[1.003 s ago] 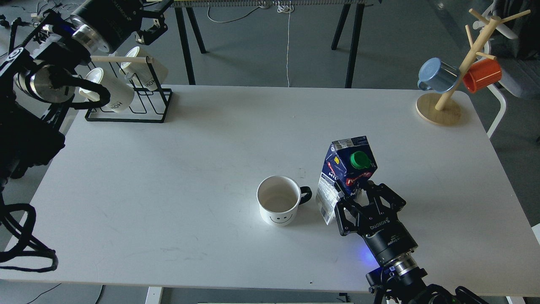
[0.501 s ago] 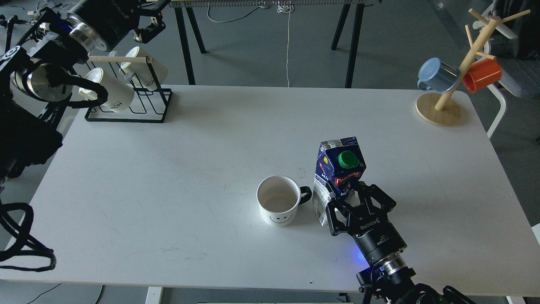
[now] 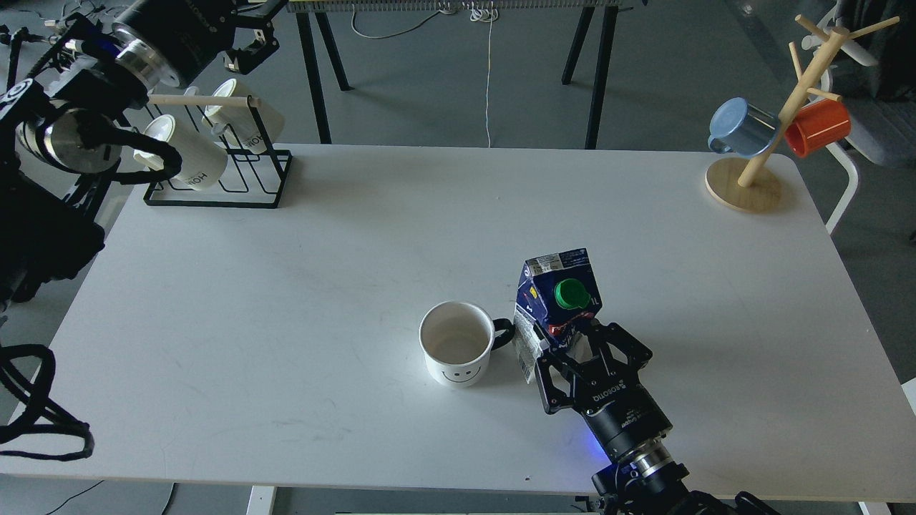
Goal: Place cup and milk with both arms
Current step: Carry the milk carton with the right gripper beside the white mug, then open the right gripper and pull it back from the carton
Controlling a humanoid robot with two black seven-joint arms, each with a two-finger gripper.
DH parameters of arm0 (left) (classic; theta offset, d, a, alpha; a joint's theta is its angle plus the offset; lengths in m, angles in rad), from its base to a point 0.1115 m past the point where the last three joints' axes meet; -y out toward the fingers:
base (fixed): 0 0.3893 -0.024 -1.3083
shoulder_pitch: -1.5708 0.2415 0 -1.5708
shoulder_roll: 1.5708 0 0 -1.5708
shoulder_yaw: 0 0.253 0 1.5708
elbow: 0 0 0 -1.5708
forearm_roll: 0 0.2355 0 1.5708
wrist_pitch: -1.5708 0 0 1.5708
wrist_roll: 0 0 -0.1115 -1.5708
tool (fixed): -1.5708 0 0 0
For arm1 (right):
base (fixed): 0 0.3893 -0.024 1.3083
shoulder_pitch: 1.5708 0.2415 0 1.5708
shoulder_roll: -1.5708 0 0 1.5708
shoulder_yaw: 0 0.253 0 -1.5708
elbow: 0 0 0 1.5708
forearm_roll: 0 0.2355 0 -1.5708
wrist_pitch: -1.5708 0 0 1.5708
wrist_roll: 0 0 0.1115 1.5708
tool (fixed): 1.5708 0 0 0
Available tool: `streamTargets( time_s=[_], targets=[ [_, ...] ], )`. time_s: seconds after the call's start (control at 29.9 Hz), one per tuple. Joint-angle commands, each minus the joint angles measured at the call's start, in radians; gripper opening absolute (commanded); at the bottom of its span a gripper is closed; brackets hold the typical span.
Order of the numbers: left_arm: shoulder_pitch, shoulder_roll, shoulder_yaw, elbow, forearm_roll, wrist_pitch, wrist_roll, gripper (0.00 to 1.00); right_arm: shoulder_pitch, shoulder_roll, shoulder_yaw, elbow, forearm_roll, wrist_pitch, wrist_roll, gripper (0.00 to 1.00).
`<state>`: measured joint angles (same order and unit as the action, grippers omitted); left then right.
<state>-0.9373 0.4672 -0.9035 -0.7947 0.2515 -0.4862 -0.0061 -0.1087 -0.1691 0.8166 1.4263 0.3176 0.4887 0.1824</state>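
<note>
The cup (image 3: 456, 344), a white mug with a black handle and a smiley face, stands upright on the white table (image 3: 300, 286) near the front middle. Its handle points right and touches the milk (image 3: 557, 297), a dark blue carton with a green cap. My right gripper (image 3: 585, 345) comes in from the bottom right and is shut on the lower part of the milk, which leans slightly. My left gripper (image 3: 252, 37) is raised at the top left above the mug rack, fingers spread and empty.
A black wire rack (image 3: 222, 179) with white mugs (image 3: 179, 154) stands at the back left. A wooden mug tree (image 3: 780, 114) with a blue mug (image 3: 741, 127) and an orange mug (image 3: 817, 126) stands at the back right corner.
My right gripper has moved left and toward the front with the milk in it. The carton has pushed the cup a little to the left. The left arm has barely moved.
</note>
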Motion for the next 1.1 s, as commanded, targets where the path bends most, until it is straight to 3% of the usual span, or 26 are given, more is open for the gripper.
streamTargets(
  time_s=[0.0,0.1,0.37,0.67,0.87,1.07],
  targets=[
    [0.0,0.001,0.0,0.0,0.0,0.0,0.0,0.99,-0.009,-0.001,0.003,0.0,0.0,0.0,0.002,0.77],
    [0.0,0.001,0.0,0.0,0.0,0.0,0.0,0.99,-0.014,-0.003,0.004,0.0,0.0,0.0,0.005,0.96],
    [0.0,0.001,0.0,0.0,0.0,0.0,0.0,0.99,-0.054,-0.015,0.016,0.013,0.0,0.0,0.005,0.97],
    [-0.002,0.002,-0.002,0.0,0.0,0.0,0.002,0.99,-0.189,-0.136,0.033,0.112,-0.026,0.0,0.006,0.98],
    [-0.005,0.016,-0.011,0.0,-0.008,-0.002,0.002,0.99,-0.289,-0.325,0.225,0.226,-0.032,0.0,0.006,0.98],
    [0.018,0.011,-0.017,0.005,-0.041,-0.002,0.002,0.99,-0.24,-0.421,0.452,0.195,-0.037,0.0,0.008,0.99]
  ],
)
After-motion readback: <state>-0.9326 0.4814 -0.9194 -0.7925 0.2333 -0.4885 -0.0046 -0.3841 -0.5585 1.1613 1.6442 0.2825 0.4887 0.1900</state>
